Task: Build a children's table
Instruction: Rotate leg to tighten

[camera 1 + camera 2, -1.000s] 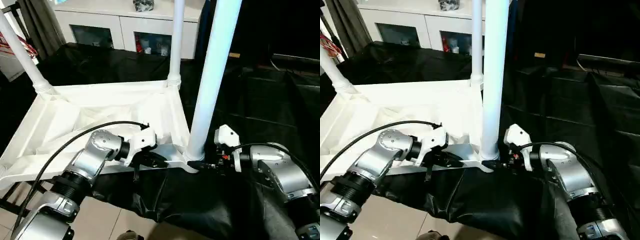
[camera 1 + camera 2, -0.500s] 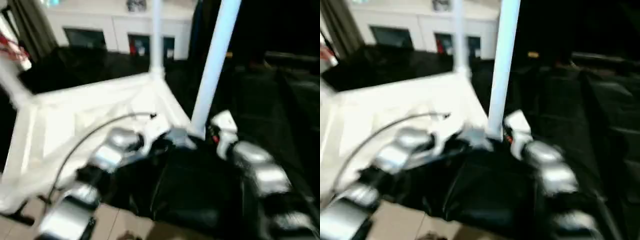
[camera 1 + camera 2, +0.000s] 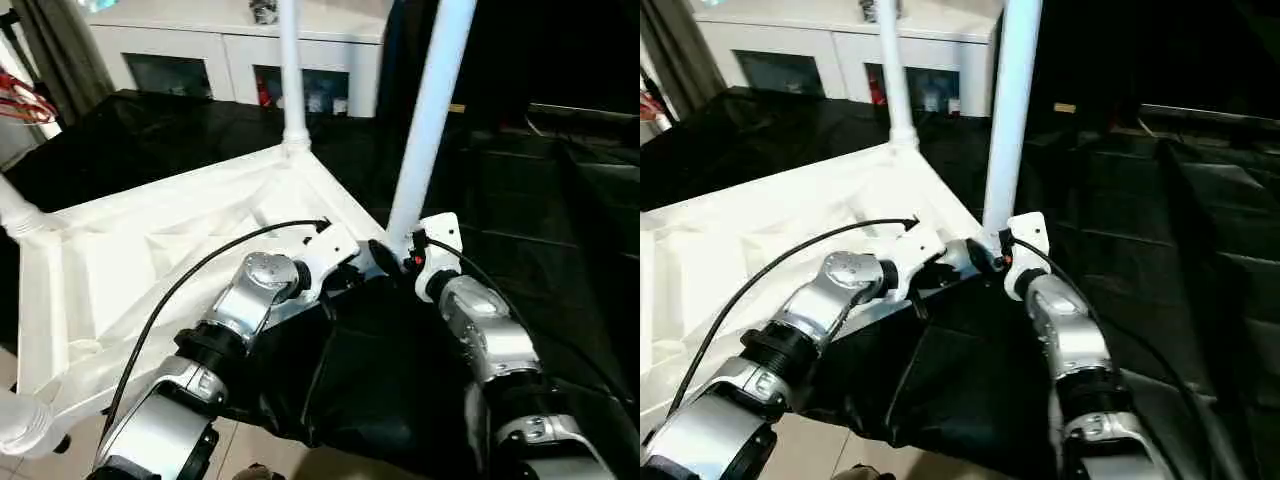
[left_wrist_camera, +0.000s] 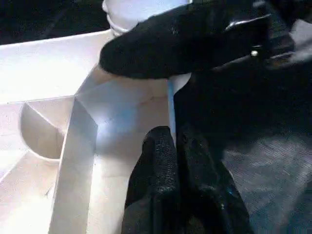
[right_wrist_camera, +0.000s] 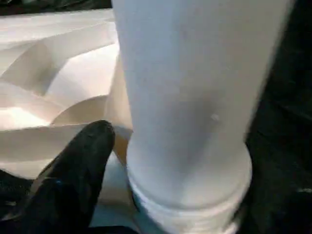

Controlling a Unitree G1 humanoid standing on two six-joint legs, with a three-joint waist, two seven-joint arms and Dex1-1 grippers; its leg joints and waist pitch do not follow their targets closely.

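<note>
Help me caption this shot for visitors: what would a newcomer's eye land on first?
First, the white table top lying upside down on the black-draped surface, ribs upward, with white legs standing from its corner sockets. The nearest leg rises just past the two silver arms. At its base both grippers meet: the left gripper is pinched shut on the top's rim, while a finger of the right gripper lies beside the leg's flared foot.

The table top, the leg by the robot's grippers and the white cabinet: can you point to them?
table top [image 3: 150, 250]: left eye view, on its ribbed underside.
nearest leg [image 3: 425, 120]: left eye view, midway up the tube.
white cabinet [image 3: 240, 55]: left eye view, on the front panel between its glass doors.
</note>
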